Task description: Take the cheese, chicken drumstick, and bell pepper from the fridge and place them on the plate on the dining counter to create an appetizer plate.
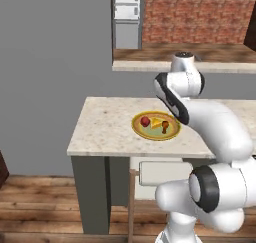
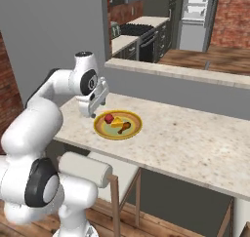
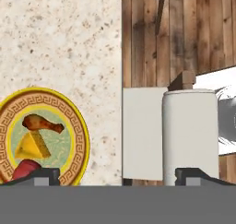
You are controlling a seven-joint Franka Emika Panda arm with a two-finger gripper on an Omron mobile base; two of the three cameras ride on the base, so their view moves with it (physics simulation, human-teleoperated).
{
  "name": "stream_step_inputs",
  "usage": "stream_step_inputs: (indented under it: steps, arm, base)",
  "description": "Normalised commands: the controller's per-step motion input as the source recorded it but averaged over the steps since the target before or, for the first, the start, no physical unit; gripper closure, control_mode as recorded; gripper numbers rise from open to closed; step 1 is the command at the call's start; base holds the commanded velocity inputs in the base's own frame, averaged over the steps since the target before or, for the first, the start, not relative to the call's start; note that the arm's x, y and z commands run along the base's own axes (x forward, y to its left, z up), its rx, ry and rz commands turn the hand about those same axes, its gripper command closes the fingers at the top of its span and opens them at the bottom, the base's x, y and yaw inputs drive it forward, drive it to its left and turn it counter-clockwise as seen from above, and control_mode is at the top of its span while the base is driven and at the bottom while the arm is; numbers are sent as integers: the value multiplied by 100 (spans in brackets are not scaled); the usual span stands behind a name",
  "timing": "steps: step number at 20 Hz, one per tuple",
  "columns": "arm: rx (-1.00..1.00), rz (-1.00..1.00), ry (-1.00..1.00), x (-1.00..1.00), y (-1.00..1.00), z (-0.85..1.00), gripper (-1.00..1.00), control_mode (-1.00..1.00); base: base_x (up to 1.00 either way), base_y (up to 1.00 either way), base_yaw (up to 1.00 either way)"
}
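On the plate [image 1: 172, 132], near the dining counter's [image 1: 100, 132] end, the bell pepper [image 1: 145, 121] is seen at nine o'clock, the cheese [image 1: 157, 123] centrally and the chicken drumstick [image 1: 165, 126] at three. The gripper [image 3: 117, 176] is spread wide and holds nothing; it seems poised well above the counter, clear of the rim, so a withdrawal would not clip the plate or shift the food.

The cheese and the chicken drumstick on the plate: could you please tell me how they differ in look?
The cheese is a yellow blocky wedge; the chicken drumstick is brown-orange and elongated, with one thicker end. The cheese sits between the drumstick and the bell pepper. Both lie on the plate.
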Motion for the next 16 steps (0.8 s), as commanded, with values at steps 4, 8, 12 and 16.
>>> stream_step_inputs:
  steps: [4,8,12,16]
  arm:
    - [-19,8,-39,-100,51,29,-100,-100]
    - [-25,10,-37,-90,62,22,-100,-100]
    - [-31,7,-19,-45,80,28,-100,-100]
    - [-34,7,-16,-32,85,40,-100,-100]
  base:
    - [0,0,0]
    - [0,0,0]
    - [0,0,0]
    - [0,0,0]
